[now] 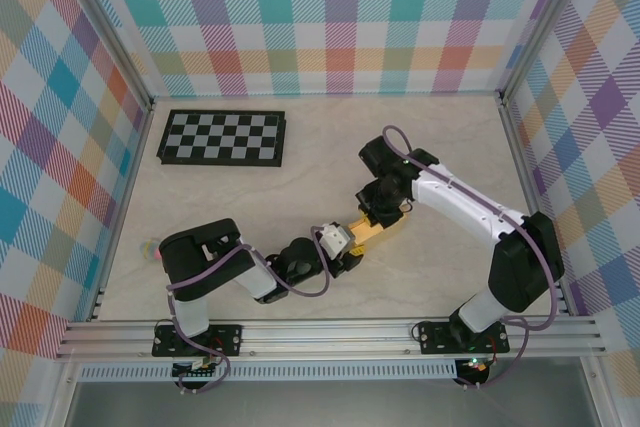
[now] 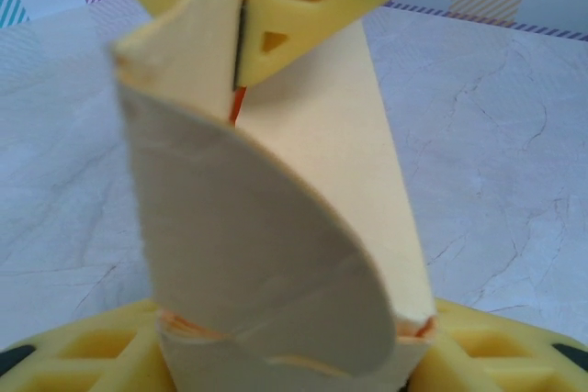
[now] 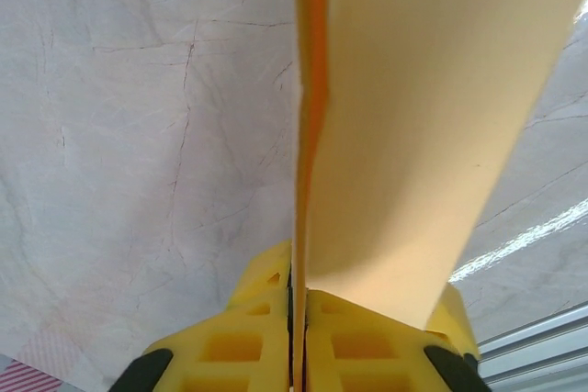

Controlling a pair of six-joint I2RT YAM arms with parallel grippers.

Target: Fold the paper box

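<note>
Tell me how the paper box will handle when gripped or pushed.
Probably floppy: the paper box shows a flap curling over. Likely light: the right claw pinches just one thin edge. A hard squeeze would probably crease the thin card.

There is one paper box (image 1: 378, 234), one checkerboard (image 1: 222, 137) and one table (image 1: 320, 162). There are two arms, the left arm (image 1: 215, 267) and the right arm (image 1: 465, 209). There are two grippers, the left gripper (image 1: 356, 244) and the right gripper (image 1: 385, 216), with four yellow fingers (image 3: 230, 346), two to each. There are two purple cables (image 1: 398, 135), one per arm. Three checked walls stand: the back wall (image 1: 330, 17), the left wall (image 1: 50, 147) and the right wall (image 1: 600, 147).
</note>
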